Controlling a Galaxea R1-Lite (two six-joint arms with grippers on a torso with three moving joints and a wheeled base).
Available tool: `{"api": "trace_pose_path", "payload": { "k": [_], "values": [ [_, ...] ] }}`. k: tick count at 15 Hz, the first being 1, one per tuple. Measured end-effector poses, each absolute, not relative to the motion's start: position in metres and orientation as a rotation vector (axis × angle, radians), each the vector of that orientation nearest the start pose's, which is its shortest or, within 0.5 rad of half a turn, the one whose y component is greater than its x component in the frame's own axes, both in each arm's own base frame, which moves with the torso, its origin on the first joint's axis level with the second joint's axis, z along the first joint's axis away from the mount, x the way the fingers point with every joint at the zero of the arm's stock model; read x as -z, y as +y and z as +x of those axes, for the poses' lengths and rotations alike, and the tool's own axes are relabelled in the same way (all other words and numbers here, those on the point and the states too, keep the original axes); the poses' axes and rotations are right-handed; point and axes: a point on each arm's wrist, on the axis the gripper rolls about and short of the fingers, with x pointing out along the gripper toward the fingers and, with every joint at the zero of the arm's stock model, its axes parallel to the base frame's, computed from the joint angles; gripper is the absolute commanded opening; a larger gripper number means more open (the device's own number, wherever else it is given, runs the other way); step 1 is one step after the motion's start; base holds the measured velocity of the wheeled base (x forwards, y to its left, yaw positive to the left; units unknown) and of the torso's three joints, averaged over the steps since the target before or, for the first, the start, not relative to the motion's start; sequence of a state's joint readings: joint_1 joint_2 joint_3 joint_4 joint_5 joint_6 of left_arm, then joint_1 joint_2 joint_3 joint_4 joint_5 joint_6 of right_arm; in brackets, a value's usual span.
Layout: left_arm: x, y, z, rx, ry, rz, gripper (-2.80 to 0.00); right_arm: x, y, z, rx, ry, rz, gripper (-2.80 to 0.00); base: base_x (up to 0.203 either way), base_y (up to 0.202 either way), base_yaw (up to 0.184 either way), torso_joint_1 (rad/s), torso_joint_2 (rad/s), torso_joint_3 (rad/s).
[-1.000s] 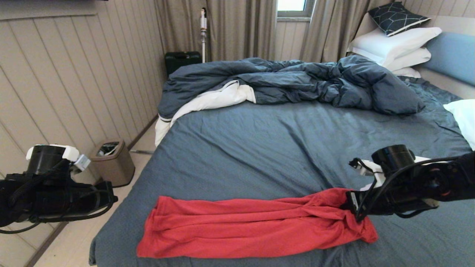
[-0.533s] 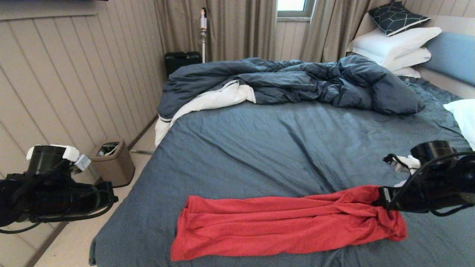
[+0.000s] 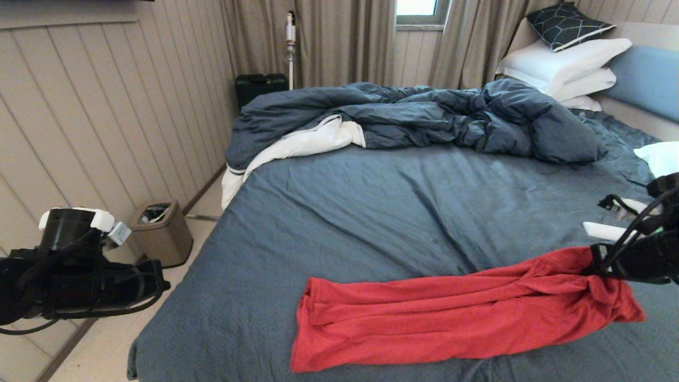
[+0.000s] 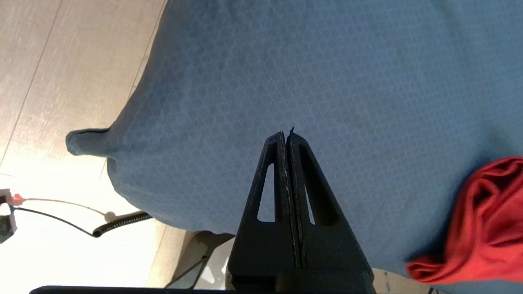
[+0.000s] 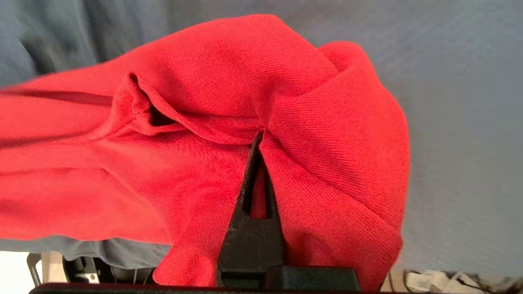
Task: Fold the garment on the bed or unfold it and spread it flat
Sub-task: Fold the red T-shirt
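The garment (image 3: 456, 313) is a red T-shirt bunched lengthwise into a long band across the near part of the bed (image 3: 403, 212), plain side up, its print hidden. My right gripper (image 3: 597, 262) is shut on the band's right end, lifting it slightly; in the right wrist view red cloth (image 5: 310, 122) wraps over the gripper (image 5: 258, 141). My left gripper (image 4: 287, 134) is shut and empty, held off the bed's near left corner (image 4: 90, 141) over the floor. The garment's left end (image 4: 482, 228) shows beside it.
A rumpled dark blue duvet (image 3: 414, 119) with white lining fills the bed's far half. White pillows (image 3: 562, 63) and a blue headboard (image 3: 647, 79) lie far right. A bin (image 3: 162, 231) stands on the floor left of the bed, by the panelled wall.
My right gripper has pulled the garment to the right across the sheet, and the whole red band has slid with it. The left arm has stayed put.
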State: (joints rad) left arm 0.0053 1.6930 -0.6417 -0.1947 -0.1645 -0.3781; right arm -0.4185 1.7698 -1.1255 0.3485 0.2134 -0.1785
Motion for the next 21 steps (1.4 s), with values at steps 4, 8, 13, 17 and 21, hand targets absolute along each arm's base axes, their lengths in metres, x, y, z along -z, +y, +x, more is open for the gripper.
{"api": "trace_pose_path", "payload": {
  "k": [4,8,13,17,21],
  "values": [
    [-0.107,-0.002,0.255,-0.013,0.873,-0.428,-2.8,-0.197,-0.107,0.278,0.071,0.956,0.129,-2.8,0.0,0.0,0.0,0.0,0.0,0.0],
    [-0.106,-0.003,0.255,0.001,0.877,-0.434,-2.8,-0.217,-0.039,0.288,-0.117,0.942,0.042,-2.8,0.0,0.0,0.0,0.0,0.0,0.0],
    [-0.106,-0.003,0.255,0.002,0.877,-0.433,-2.8,-0.233,0.065,0.295,-0.338,0.932,-0.042,-2.8,0.0,0.0,0.0,0.0,0.0,0.0],
    [-0.106,-0.003,0.255,0.004,0.876,-0.433,-2.8,-0.221,0.138,0.297,-0.487,0.974,-0.096,-2.8,0.0,0.0,0.0,0.0,0.0,0.0],
    [-0.104,-0.003,0.254,0.004,0.882,-0.431,-2.8,-0.199,0.185,0.301,-0.57,1.026,-0.145,-2.8,0.0,0.0,0.0,0.0,0.0,0.0]
  ]
}}
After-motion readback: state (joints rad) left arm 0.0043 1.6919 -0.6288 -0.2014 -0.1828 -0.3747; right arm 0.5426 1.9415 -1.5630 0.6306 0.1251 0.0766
